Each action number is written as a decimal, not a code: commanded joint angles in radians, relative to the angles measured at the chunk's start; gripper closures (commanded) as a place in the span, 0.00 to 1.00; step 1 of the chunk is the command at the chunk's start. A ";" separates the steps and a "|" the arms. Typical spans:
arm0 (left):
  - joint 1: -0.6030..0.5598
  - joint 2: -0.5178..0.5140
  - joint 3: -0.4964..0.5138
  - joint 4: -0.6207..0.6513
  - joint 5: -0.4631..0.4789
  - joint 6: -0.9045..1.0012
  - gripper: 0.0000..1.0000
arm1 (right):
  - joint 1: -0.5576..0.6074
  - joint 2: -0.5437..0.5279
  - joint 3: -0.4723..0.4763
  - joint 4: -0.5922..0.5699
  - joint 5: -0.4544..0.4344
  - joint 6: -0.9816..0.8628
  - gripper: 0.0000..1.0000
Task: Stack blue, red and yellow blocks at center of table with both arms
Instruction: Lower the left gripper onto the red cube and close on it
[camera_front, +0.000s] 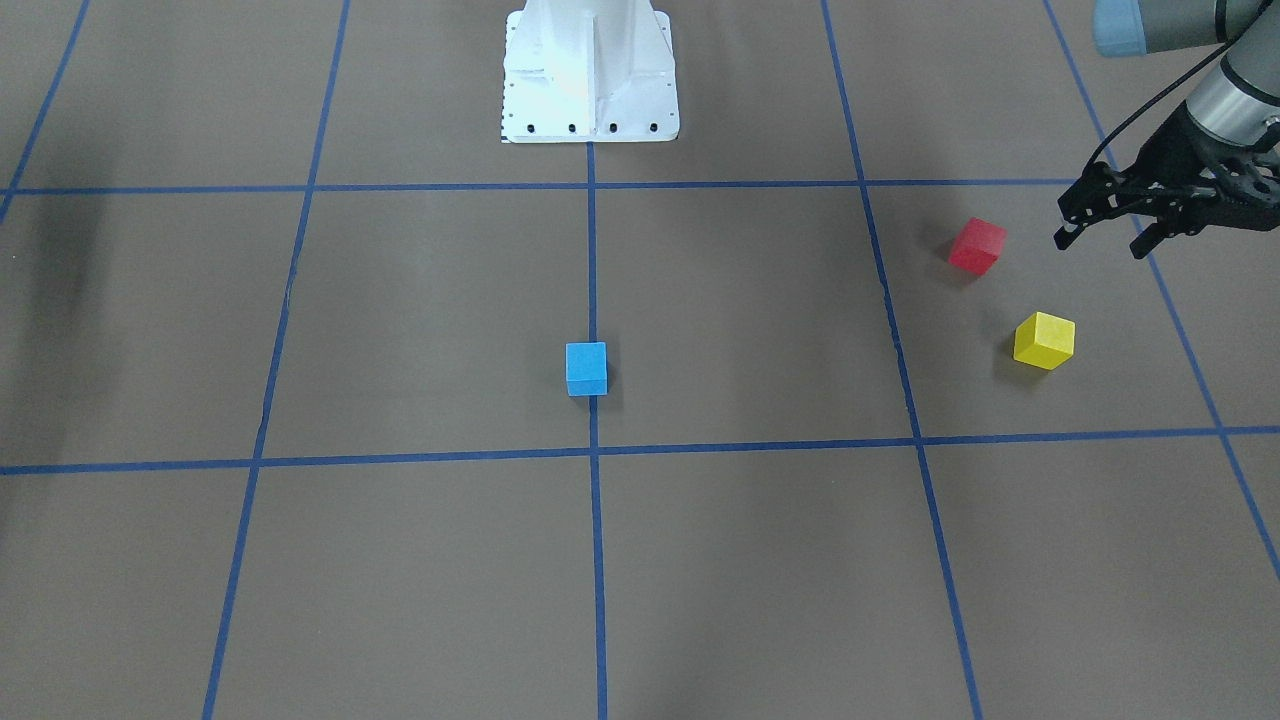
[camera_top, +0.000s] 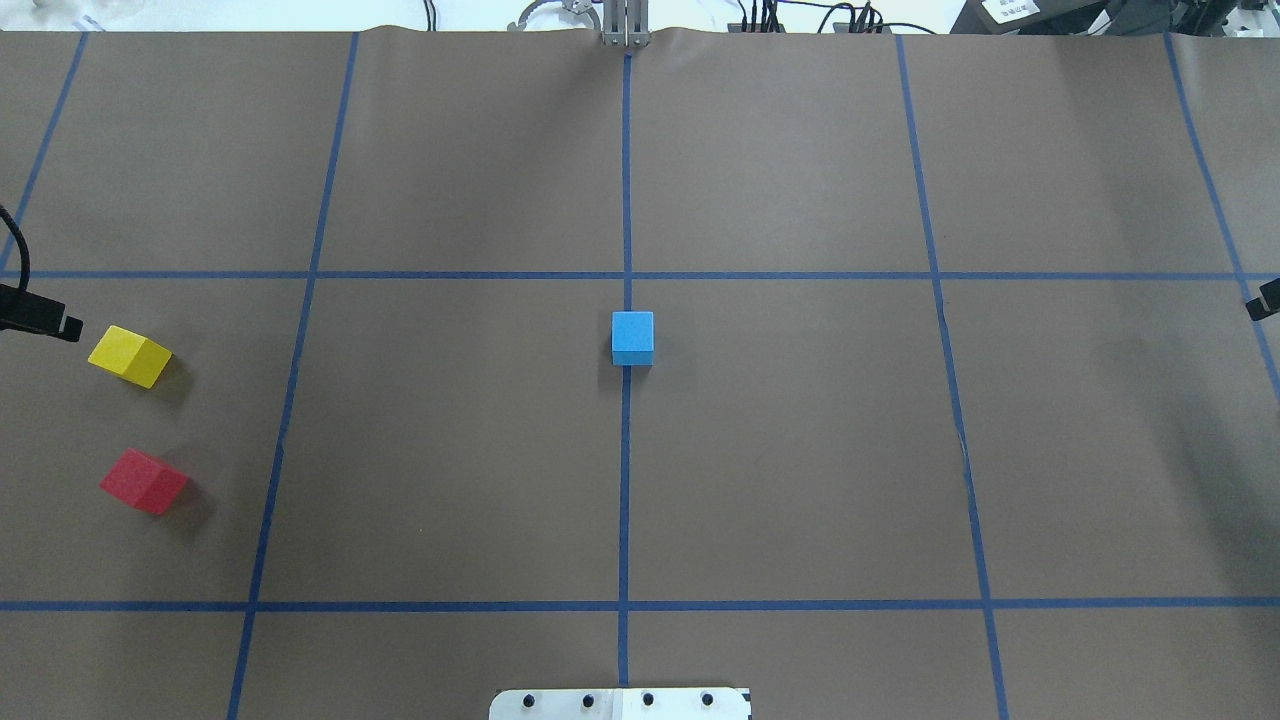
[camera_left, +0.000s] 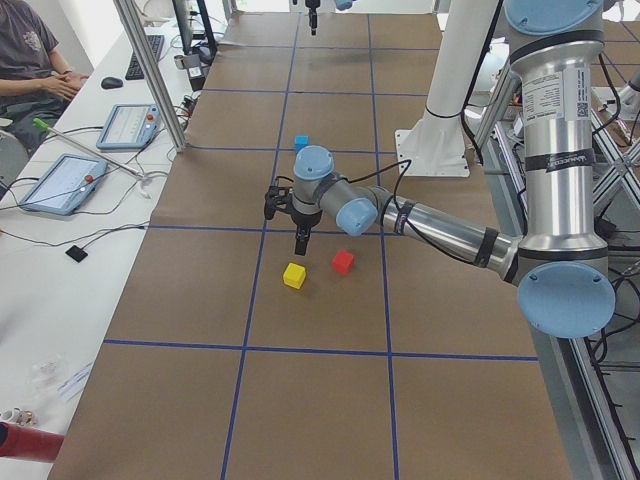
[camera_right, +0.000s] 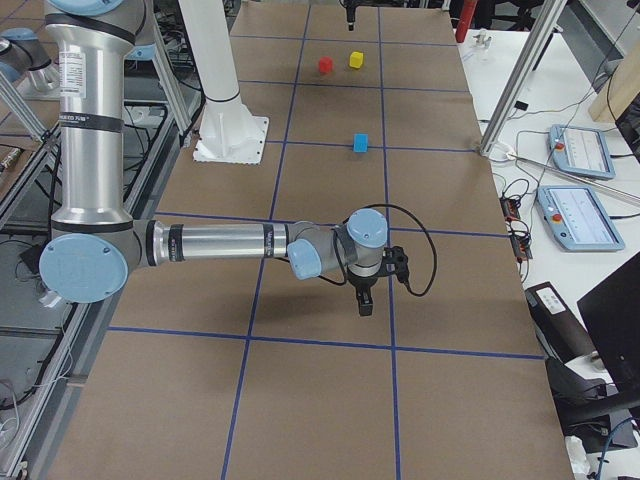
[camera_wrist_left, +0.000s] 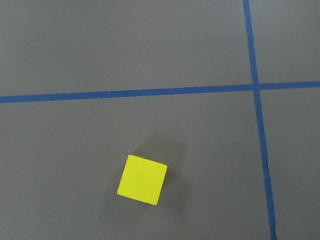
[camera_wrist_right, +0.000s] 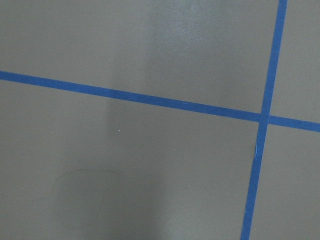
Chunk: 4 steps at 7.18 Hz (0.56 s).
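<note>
blue block (camera_top: 632, 337) sits on the centre tape line of the table (camera_top: 450, 450). reads as the stack base, nothing on it yet. red block (camera_front: 977, 246) and yellow block (camera_front: 1044, 340) lie apart from each other on the robot's left side, yellow farther from the base than red. left gripper (camera_front: 1101, 245) hovers above them, released, fingers spread, empty. its wrist cam frames yellow off-centre, so probably lining up a pick. right gripper (camera_right: 365, 300) hangs over bare table at the far right. released, not clenched.
</note>
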 joint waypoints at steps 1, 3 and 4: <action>0.029 0.001 0.000 -0.017 0.030 0.030 0.00 | 0.012 0.001 -0.007 0.000 -0.002 -0.019 0.00; 0.035 0.050 0.005 -0.115 0.033 0.114 0.00 | 0.019 0.004 -0.013 0.000 0.001 -0.020 0.00; 0.055 0.053 0.005 -0.120 0.038 0.116 0.00 | 0.025 0.002 -0.010 0.000 0.001 -0.021 0.00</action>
